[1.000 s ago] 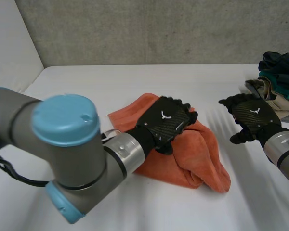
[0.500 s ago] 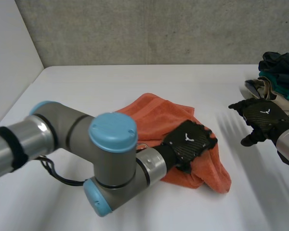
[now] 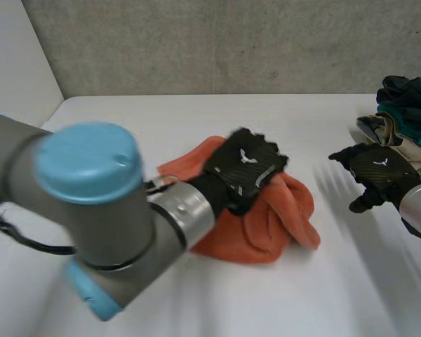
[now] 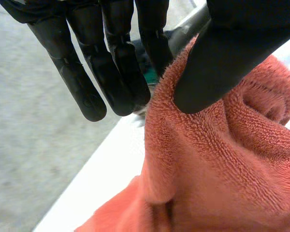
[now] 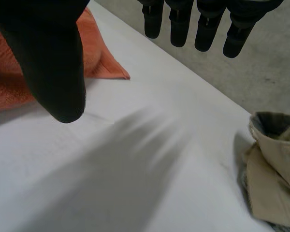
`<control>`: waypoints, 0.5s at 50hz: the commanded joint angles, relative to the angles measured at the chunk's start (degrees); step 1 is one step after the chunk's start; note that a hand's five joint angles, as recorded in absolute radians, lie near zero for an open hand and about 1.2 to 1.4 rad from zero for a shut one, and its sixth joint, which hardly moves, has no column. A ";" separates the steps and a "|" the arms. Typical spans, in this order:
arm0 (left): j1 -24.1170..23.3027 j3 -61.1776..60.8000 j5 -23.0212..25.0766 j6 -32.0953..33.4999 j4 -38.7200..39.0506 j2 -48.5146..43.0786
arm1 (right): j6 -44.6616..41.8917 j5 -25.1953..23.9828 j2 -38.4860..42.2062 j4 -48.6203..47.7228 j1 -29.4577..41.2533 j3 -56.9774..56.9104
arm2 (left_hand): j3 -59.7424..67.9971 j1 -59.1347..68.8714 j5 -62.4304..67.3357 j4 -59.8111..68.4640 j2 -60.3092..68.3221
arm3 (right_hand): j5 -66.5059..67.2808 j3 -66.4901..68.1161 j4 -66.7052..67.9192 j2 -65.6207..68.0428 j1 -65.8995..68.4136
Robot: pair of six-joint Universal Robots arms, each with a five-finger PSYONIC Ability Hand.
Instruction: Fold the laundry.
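One orange towel (image 3: pixel 266 232) — pinched by left robot hand (image 3: pixel 244 168); right robot hand (image 3: pixel 377 172) spread, apart.

Background stuff, for anyone curious: a plain white table (image 3: pixel 266 302) takes up the whole lower part of the head view. It's smooth and matte, and it runs up to a straight back edge roughly a third of the way down the frame. Behind that edge a grey concrete wall (image 3: pixel 217 49) spans the top, rough and speckled, with one small dark spot a bit right of centre. At the upper left a flat white panel (image 3: pixel 14 63) comes down at a slant and meets the table's left edge. Both wrist views catch the same white top and grey concrete.
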 commanded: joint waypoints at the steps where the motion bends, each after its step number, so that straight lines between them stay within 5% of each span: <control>1: 2.56 -5.87 -4.25 -0.01 -4.32 11.81 | 2.11 -4.62 4.81 1.80 2.58 -3.12 | 11.94 14.48 14.11 11.41 11.56 | -27.31 -2.37 -2.42 -2.30 -2.89; 15: 5.29 -9.21 -14.18 -0.80 -5.03 23.24 | 21.79 -0.15 20.90 1.89 19.11 -18.77 | 11.94 14.48 14.11 11.41 11.56 | -27.31 -2.37 -2.42 -2.30 -2.89; 19: 5.56 -9.48 -16.46 -1.15 -4.95 24.73 | 26.02 2.05 21.00 0.93 19.99 -19.66 | 11.94 14.48 14.11 11.41 11.56 | 42.54 67.48 67.43 67.55 66.96; 25: 7.05 -9.65 -19.19 -1.24 -4.07 29.04 | 23.22 9.08 9.33 -4.09 18.85 -19.39 | 11.94 14.48 14.11 11.41 11.56 | 42.69 67.63 67.58 67.70 67.11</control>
